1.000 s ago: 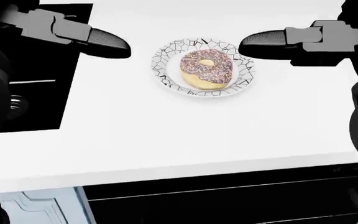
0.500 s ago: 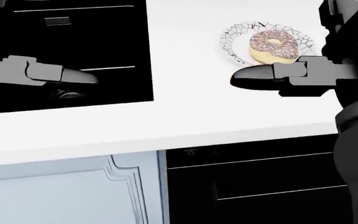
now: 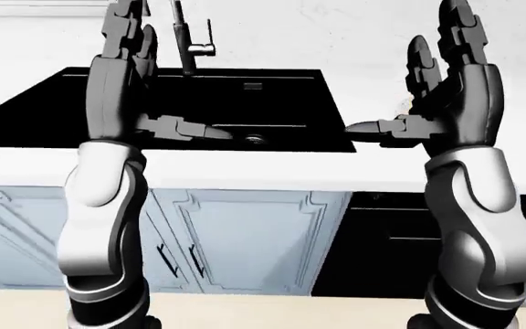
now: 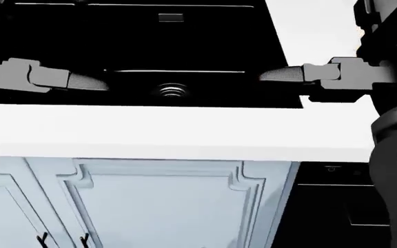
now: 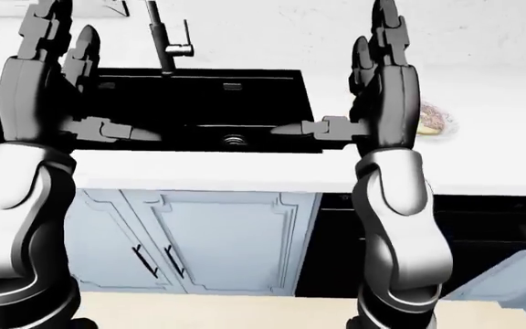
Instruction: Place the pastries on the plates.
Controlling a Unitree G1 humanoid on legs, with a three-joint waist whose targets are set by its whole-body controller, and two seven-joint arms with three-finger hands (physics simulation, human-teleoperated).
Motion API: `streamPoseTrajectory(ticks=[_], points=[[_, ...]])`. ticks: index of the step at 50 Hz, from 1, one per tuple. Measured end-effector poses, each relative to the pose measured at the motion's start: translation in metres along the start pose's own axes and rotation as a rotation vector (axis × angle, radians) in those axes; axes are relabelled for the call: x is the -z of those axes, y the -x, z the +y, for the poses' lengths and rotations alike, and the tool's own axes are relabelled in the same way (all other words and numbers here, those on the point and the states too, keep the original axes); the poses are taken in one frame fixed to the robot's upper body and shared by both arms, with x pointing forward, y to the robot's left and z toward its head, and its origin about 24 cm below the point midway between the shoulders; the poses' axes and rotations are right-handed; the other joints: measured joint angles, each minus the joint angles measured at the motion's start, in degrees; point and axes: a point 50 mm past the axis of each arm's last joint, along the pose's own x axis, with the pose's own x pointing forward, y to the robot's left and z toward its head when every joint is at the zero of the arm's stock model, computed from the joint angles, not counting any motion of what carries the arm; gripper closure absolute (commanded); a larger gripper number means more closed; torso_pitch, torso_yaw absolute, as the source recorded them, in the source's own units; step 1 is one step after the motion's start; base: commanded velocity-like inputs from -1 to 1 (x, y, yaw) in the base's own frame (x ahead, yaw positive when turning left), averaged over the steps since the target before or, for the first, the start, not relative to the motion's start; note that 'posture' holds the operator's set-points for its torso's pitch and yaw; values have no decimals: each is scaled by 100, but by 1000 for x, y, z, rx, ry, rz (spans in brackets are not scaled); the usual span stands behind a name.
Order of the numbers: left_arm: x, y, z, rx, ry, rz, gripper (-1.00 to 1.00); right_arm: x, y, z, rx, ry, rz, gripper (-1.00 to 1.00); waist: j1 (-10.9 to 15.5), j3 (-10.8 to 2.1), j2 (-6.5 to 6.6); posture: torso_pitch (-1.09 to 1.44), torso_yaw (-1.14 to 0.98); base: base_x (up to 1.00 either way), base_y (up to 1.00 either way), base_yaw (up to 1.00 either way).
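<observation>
Both grey, jointed robot hands, left (image 3: 126, 41) and right (image 3: 450, 65), are raised with fingers spread, empty, over the matte black rectangular sink (image 3: 236, 103) in the smooth white counter (image 3: 245, 168). At far right, a sprinkled doughnut (image 5: 432, 118) lies on its plate.

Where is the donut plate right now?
Only the right-eye view shows it: the donut plate sits on the white counter at right, beside the right hand, right of the sink.
</observation>
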Motion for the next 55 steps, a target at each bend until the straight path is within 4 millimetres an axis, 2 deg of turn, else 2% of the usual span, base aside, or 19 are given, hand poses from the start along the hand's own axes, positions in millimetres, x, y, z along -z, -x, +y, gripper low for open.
streamPoseTrajectory(ticks=[3, 6, 8, 11, 13, 17, 21, 26, 28, 29, 31, 32, 37, 44, 46, 47, 50, 53, 55], points=[[-1, 2, 4, -26, -9, -16, -100, -3, 1, 3, -18, 2, -24, -100, 18, 98, -236, 0, 0, 0, 11, 57], [4, 1, 9, -62, -19, 3, -100, 0, 1, 10, -57, 1, -12, -100, -144, 138, -493, 0, 0, 0, 18, 0], [8, -1, 5, -49, -15, 18, -100, 2, 3, 6, -47, 3, -3, -100, -156, 130, -532, 0, 0, 0, 12, 0], [7, 0, 0, -21, -10, 18, -100, 1, 2, 1, -18, 14, -3, -100, -194, 30, -619, 0, 0, 0, 11, 0], [5, 1, -3, -4, -2, 4, -100, 0, 3, -4, 8, 22, -7, -100, -289, 38, -483, 0, 0, 0, 12, 0], [7, 0, -6, 12, 4, 11, -100, 1, 4, -8, 31, 28, 4, -100, -266, -11, -457, 0, 0, 0, 23, 0], [2, 3, -1, -6, -7, -10, -100, -4, 5, -5, 12, 21, -25, -100, -263, 3, -342, 0, 0, 0, 39, 0], [-3, 5, 0, -3, -10, -27, -100, -1, 5, -7, 23, 22, -11, -100, -296, 31, 8, 0, 0, 0, 39, 0], [-1, 4, 0, -6, -11, -19, -100, -1, 5, -6, 17, 21, -14, -100, -296, -14, 249, 0, 0, 0, 40, 0], [2, 3, 2, -13, -16, -7, -100, 0, 6, -3, 6, 13, -12, -100, -244, 16, 161, 0, 0, 0, 38, 0], [9, 4, 6, -34, -24, 27, -100, 3, 6, 2, -24, 6, 4, -100, -191, 89, 155, 0, 0, 0, 39, 0], [9, 5, 8, -40, -27, 35, -100, 4, 5, 4, -34, 6, 9, -100, -191, 86, 143, 0, 0, 0, 39, 0], [-2, 2, 7, -29, -32, -9, -100, 0, 3, -2, -9, 12, -10, -100, -246, 59, -146, 0, 0, 0, 39, 0], [4, 0, 0, -14, -32, -1, -100, -4, 3, 2, -27, 6, -34, -100, -287, 44, -434, 0, 0, 0, 40, 0], [1, 5, -2, -5, -27, -6, -100, -1, 3, -2, -11, 12, -25, -100, -357, 85, -376, 0, 0, 0, 48, 0], [2, 7, -3, 5, -27, 2, -100, 2, 4, -4, 2, 12, -8, -100, -357, 88, -408, 0, 0, 0, 52, 0], [3, 5, -1, 7, -29, 16, -100, 6, 4, -7, 20, 18, 22, -100, -320, -37, -499, 0, 0, 0, 54, 0], [-2, 2, 3, -16, -37, -13, -100, -1, 5, -5, 10, 15, -20, -100, -293, -16, -353, 0, 0, 0, 65, 0], [-4, 2, 3, -18, -39, -29, -100, -4, 6, -5, 8, 13, -37, -100, -314, 15, -199, 0, 0, 0, 65, 0]])
